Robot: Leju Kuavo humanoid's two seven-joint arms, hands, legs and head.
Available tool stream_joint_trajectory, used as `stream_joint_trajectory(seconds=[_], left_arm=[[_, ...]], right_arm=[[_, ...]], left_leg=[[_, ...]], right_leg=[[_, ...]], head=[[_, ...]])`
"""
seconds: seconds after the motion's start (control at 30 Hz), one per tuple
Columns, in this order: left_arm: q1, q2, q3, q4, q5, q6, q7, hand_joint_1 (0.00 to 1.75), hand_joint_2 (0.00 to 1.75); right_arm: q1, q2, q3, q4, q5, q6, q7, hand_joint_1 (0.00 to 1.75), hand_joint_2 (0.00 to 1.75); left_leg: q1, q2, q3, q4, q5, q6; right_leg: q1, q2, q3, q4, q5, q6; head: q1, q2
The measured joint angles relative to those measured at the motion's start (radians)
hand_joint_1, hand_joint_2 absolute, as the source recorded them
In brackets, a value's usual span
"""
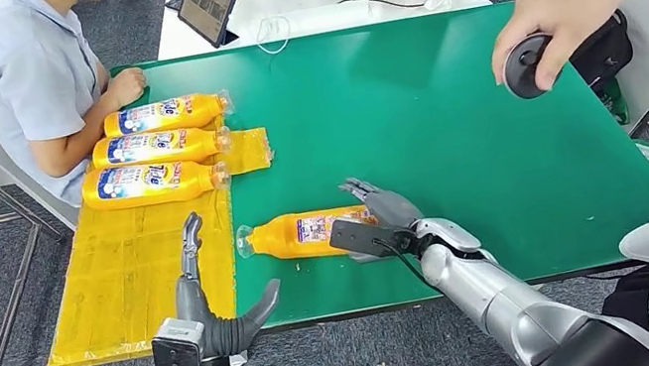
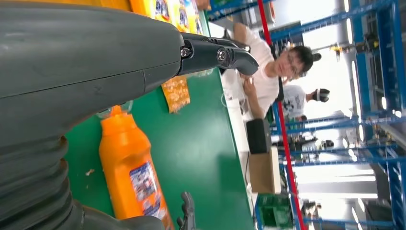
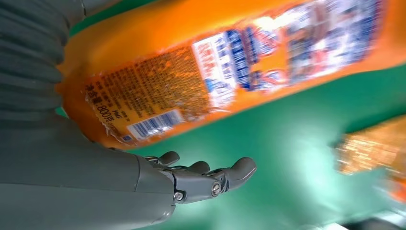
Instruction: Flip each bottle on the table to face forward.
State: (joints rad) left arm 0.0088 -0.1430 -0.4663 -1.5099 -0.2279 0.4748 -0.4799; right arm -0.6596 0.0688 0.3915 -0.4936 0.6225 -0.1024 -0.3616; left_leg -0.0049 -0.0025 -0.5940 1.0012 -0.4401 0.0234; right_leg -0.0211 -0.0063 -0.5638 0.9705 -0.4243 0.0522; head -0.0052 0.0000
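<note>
An orange bottle (image 1: 295, 237) lies on the green table (image 1: 451, 120) near its front edge, cap pointing left. My right hand (image 1: 385, 216) is at the bottle's base end, fingers spread over it and gripping nothing. Up close the bottle (image 3: 215, 72) shows its barcode label, and my right hand's fingers (image 3: 206, 178) stretch out just beside it above the green top. Three more orange bottles (image 1: 155, 148) lie side by side on a yellow mat (image 1: 126, 278) at the left, blue labels up. My left hand (image 1: 212, 309) hovers open at the mat's front edge.
A seated person in a light blue shirt rests a hand (image 1: 122, 86) at the table's far left corner. Another person's hand (image 1: 561, 5) holds a dark round object (image 1: 524, 67) over the right side. A black bag (image 1: 604, 48) sits at the right edge.
</note>
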Motion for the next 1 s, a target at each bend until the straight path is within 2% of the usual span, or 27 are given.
stream_joint_trajectory(seconds=[0.17,0.3,0.37,0.47,0.5,0.53,0.6,0.63,0.73,0.8,1.0], left_arm=[[-0.005,0.002,-0.001,0.009,0.029,-0.018,0.025,0.00,1.75],[-0.014,0.004,-0.001,0.021,0.054,-0.035,0.042,0.00,1.75],[-0.019,0.004,-0.001,0.028,0.060,-0.040,0.046,0.00,1.75],[-0.027,0.004,-0.001,0.039,0.065,-0.045,0.047,0.00,1.75],[-0.030,0.004,-0.001,0.042,0.068,-0.046,0.046,0.00,1.75],[-0.032,0.004,-0.001,0.046,0.072,-0.047,0.044,0.00,1.75],[-0.034,0.004,-0.001,0.050,0.078,-0.048,0.037,0.00,1.75],[-0.035,0.004,-0.001,0.050,0.080,-0.048,0.033,0.00,1.75],[-0.037,0.004,-0.001,0.050,0.081,-0.046,0.028,0.00,1.75],[-0.039,0.004,-0.001,0.050,0.079,-0.041,0.024,0.00,1.75],[-0.045,0.004,-0.001,0.050,0.065,-0.017,0.005,0.00,1.75]], right_arm=[[-0.032,0.001,0.016,0.053,0.052,0.034,0.184,0.00,1.75],[-0.068,0.002,0.040,0.094,0.101,0.096,0.354,0.00,1.75],[-0.084,0.002,0.051,0.111,0.120,0.123,0.419,0.13,1.75],[-0.097,0.000,0.061,0.128,0.129,0.144,0.443,1.26,1.75],[-0.098,-0.003,0.062,0.132,0.126,0.143,0.425,1.55,1.75],[-0.097,-0.007,0.063,0.134,0.122,0.135,0.398,1.54,1.75],[-0.091,-0.016,0.063,0.136,0.116,0.094,0.324,1.01,1.75],[-0.085,-0.020,0.063,0.137,0.115,0.059,0.284,0.80,1.75],[-0.066,-0.023,0.063,0.141,0.116,-0.051,0.208,0.41,1.75],[-0.058,-0.023,0.063,0.144,0.118,-0.094,0.186,0.03,1.75],[-0.045,-0.023,0.063,0.147,0.150,-0.205,0.156,0.00,1.75]], left_leg=[[0.000,0.000,0.000,0.000,0.000,0.000],[0.000,0.001,0.002,0.000,0.000,0.000],[0.000,0.000,0.003,0.000,0.000,0.000],[0.000,0.000,0.005,0.000,0.000,0.000],[0.000,0.000,0.005,0.000,0.000,0.000],[0.000,0.000,0.005,0.000,0.000,0.000],[0.000,0.000,0.006,0.000,0.000,0.000],[0.000,0.000,0.005,0.000,0.000,0.000],[-0.001,0.000,0.005,0.000,0.000,0.000],[0.000,0.000,0.005,0.000,0.000,0.000],[0.000,0.000,0.003,0.000,0.000,0.000]], right_leg=[[0.000,0.000,0.000,0.000,0.000,0.000],[0.000,0.000,0.001,0.000,0.000,0.000],[0.000,0.000,0.001,0.000,0.000,0.000],[0.000,0.000,0.003,0.000,0.000,0.000],[0.000,0.000,0.003,0.000,0.000,0.000],[0.000,0.000,0.004,0.000,0.000,0.000],[0.000,0.000,0.004,0.000,0.000,0.000],[0.000,0.000,0.004,0.000,0.000,0.000],[-0.001,0.000,0.004,0.000,0.000,0.000],[0.000,0.000,0.004,0.000,0.000,0.000],[0.000,0.000,0.002,0.000,0.000,0.000]], head=[[0.000,0.000],[0.000,0.000],[0.000,0.000],[0.000,0.000],[0.000,0.000],[0.000,0.000],[0.000,0.000],[0.000,0.000],[0.000,0.000],[0.000,0.000],[0.000,0.000]])
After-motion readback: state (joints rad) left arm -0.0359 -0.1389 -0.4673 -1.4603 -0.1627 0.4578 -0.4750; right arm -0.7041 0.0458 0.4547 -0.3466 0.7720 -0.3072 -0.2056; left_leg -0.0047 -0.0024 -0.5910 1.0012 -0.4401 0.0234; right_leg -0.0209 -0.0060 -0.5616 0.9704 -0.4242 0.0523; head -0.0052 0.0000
